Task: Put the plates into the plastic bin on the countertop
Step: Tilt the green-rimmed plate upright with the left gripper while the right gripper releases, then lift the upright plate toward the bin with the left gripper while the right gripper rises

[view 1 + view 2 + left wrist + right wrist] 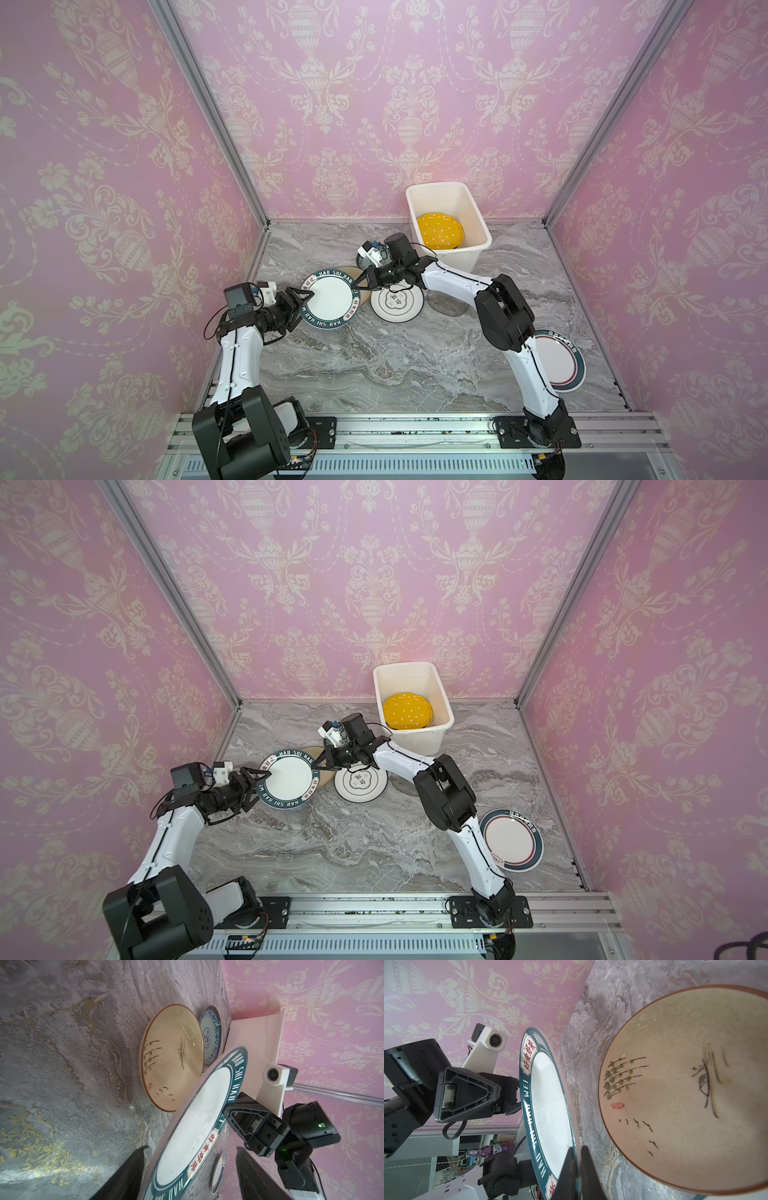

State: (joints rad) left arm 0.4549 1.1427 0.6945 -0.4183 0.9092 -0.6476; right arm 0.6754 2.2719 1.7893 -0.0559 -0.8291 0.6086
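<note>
Right gripper [358,286] pinches lettered-rim plate [332,299]; left gripper [308,299] straddles its rim, jaws apart.

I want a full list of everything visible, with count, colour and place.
Deep rectangular plastic bin: one, white, back right.
Scalloped dotted plate: one, bright yellow, inside the bin.
Lettered-rim plates: two, white with teal rims; held plate left of centre, flat plate front right.
Brown-rimmed plate: one, cream, partly under the held plate.
Patterned plate: one, blue-white, beside the cream one.
Dark-rimmed plate: one, white, centre.
Glass plate: one, clear, under the right arm.
Marble-patterned countertop: one, grey, underneath.
Left gripper: one, black, open around the held plate's rim.
Right gripper: one, black, shut on its opposite rim.
</note>
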